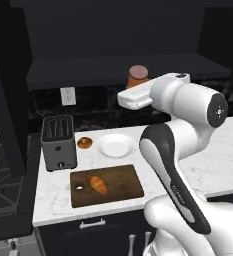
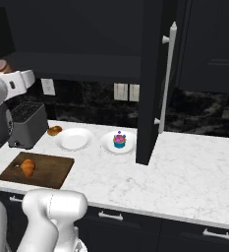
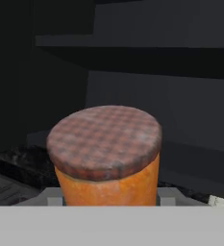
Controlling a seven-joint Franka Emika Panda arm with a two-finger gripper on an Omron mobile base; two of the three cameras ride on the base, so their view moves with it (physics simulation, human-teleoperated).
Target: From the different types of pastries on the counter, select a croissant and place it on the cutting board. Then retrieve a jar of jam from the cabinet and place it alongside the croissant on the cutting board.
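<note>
Left base view: croissant [image 1: 97, 184] lies on cutting board [image 1: 106, 185] on table [image 1: 213, 165]; donut [image 1: 84, 142] beside toaster [image 1: 58, 142]; empty plate [image 1: 115, 145] right of donut. Right base view adds cupcake [image 2: 119, 139] on second plate [image 2: 118, 144] and open cabinet door [image 2: 153, 78]. Hand view: jar of jam [image 3: 106, 156] fills centre, directly between fingertips [image 3: 53, 196] of end effector [image 3: 108, 198]; jaws partly spread, flanking jar base; contact: cannot tell. Jar up at cabinet shelf [image 1: 88, 70] level.

A home kitchen here: marble-look countertop [image 2: 194, 172] over dark cabinet fronts, toaster [image 1: 58, 142] by the wall outlets [image 2: 127, 92], and what looks like a stove [image 1: 0, 180] alongside.
</note>
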